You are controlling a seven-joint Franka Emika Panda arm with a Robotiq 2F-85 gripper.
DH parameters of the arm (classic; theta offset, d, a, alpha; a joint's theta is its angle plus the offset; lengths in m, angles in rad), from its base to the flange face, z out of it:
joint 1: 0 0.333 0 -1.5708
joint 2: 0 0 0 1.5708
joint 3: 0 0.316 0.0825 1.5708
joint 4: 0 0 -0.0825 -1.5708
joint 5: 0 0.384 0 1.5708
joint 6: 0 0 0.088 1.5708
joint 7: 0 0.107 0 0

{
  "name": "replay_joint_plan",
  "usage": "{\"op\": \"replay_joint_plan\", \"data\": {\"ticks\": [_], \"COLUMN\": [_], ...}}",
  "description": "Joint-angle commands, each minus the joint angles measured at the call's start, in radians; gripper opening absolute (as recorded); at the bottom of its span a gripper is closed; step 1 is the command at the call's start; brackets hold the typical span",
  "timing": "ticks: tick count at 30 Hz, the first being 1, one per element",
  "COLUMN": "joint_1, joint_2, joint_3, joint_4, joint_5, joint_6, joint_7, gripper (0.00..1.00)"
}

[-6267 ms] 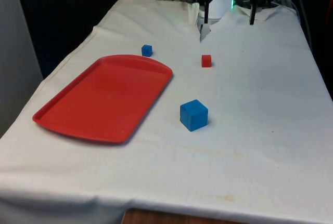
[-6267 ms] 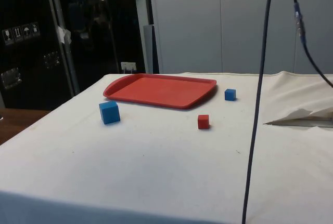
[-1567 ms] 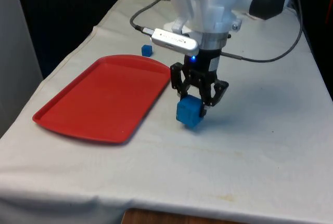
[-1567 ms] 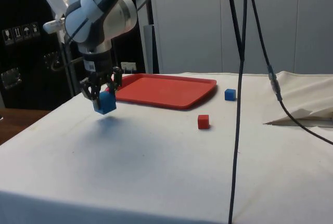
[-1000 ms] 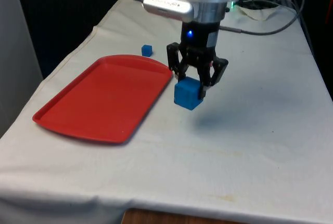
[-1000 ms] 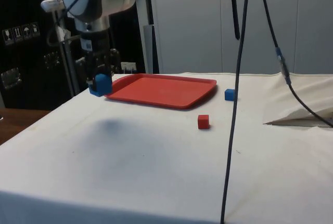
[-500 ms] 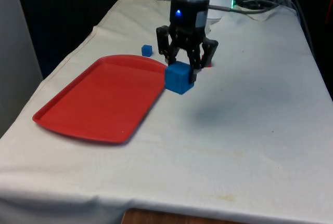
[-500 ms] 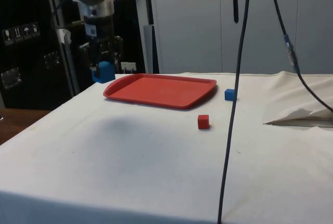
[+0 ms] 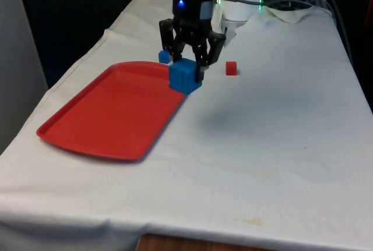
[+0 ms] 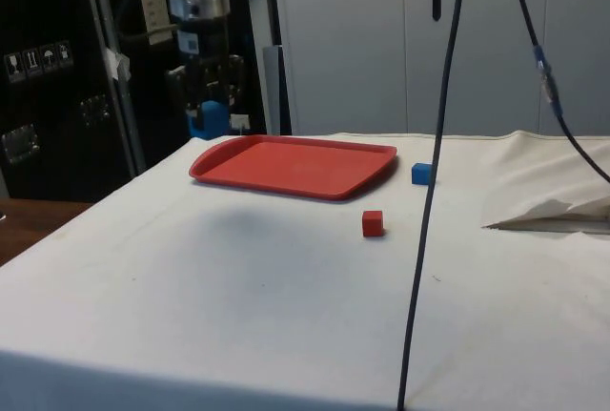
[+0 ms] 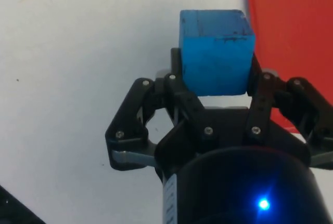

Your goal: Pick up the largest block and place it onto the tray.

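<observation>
The black two-finger gripper [image 9: 192,60] is clenched on the large blue cube-shaped block [image 9: 185,76], with a finger pressed against each of two opposite faces; in the wrist view the block [image 11: 216,52] sits squarely between the fingers [image 11: 179,91]. The block hangs in the air, clear of the white cloth-covered table [image 9: 280,134].

The flat red plastic tray [image 9: 116,108] lies towards the front view's left of the gripper and a little nearer the camera. In the front view the block appears over the tray's right rim near its far corner; the wrist view shows white cloth directly under the block and the red surface just to one side of it. So I judge the block is at the tray's edge, not yet over its middle. The tray's long axis runs from that far corner towards the near left, so carrying further left and nearer would bring the block over open tray floor before lowering.

A small blue cube [image 10: 421,174] lies near the tray's far corner, and a small red cube [image 9: 231,68] rests on the cloth to the right, both well apart from the held block.
</observation>
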Motion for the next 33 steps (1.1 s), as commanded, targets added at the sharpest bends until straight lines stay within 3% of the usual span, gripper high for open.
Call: {"op": "replay_joint_plan", "data": {"ticks": [1,4,12,13,14,21,22,23,24,31,32,33], "joint_1": [-0.001,-0.001,-0.018,-0.011,-0.021,-0.045,-0.034,-0.048,-0.053,-0.065,-0.058,-0.067], "joint_2": [-0.011,-0.01,-0.028,-0.02,-0.027,-0.014,-0.014,-0.011,-0.006,0.01,0.012,0.012], "joint_3": [0.003,-0.007,-0.028,-0.032,-0.032,-0.052,-0.058,-0.054,-0.06,-0.079,-0.084,-0.08], "joint_4": [-0.011,-0.021,-0.069,-0.061,-0.072,-0.083,-0.083,-0.084,-0.084,-0.088,-0.087,-0.088], "joint_5": [0.006,0.002,0.02,0.013,0.024,0.043,0.035,0.046,0.053,0.068,0.061,0.069], "joint_6": [0.012,0.005,0.021,0.011,0.021,0.018,0.011,0.018,0.017,0.016,0.011,0.016], "joint_7": [-0.01,-0.021,-0.097,-0.081,-0.107,-0.166,-0.153,-0.173,-0.187,-0.223,-0.214,-0.226], "gripper": [0.0,0.0,0.0,0.0,0.0,0.0,0.0,0.0,0.0,0.0,0.0,0.0]}}
